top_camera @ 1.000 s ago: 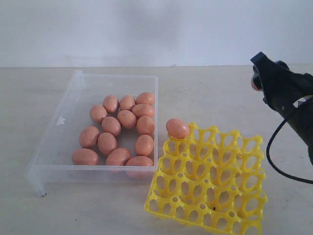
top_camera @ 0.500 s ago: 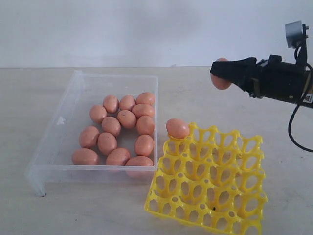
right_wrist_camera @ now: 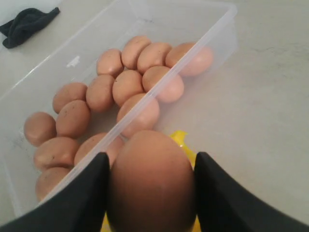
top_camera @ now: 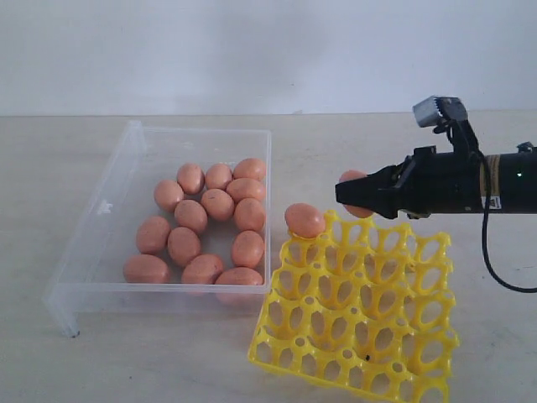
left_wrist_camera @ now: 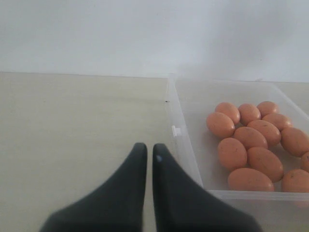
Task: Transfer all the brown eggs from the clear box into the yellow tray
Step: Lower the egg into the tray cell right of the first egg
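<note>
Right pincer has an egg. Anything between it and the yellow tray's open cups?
Nothing visible. The right pincer holds the held egg in the air by the yellow tray's far edge. One seated egg fills the corner cup nearest the clear box; the other cups are open.

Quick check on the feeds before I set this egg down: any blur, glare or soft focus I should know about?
Exterior view: flat, even light, slightly soft, no glare on the yellow tray. Right wrist view: the held egg looms close and soft, and boxed eggs behind the clear box wall look hazed. Left wrist view: the left end effector is a dark shape with little detail.
</note>
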You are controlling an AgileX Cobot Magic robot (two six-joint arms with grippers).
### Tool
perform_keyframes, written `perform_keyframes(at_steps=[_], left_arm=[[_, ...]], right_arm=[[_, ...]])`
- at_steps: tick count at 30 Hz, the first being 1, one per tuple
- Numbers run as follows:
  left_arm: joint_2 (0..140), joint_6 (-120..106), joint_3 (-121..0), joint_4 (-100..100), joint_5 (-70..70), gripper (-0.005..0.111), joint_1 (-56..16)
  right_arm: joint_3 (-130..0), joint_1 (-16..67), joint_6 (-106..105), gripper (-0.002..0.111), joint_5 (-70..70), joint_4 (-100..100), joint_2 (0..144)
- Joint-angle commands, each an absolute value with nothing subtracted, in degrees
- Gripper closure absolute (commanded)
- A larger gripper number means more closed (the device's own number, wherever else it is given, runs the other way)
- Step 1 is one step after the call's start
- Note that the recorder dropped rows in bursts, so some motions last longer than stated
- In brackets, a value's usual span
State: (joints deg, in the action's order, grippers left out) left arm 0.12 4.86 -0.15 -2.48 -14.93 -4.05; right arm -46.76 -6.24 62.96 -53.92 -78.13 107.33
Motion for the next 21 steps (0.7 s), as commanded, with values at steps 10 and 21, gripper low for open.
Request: perform_keyframes(at_steps=[10,21], left_arm=[[0.0,4.7,0.0,-2.3,-14.6,0.103,-3.9],[0.0,4.7,0.0,-2.3,-14.6,0.103,-3.9]], right_arm=[[-46.9,-2.8,56.4,0.108,-47.2,-74.9,110.1],[-46.9,-2.8,51.3,0.108,-50.0,-70.6,114.0]])
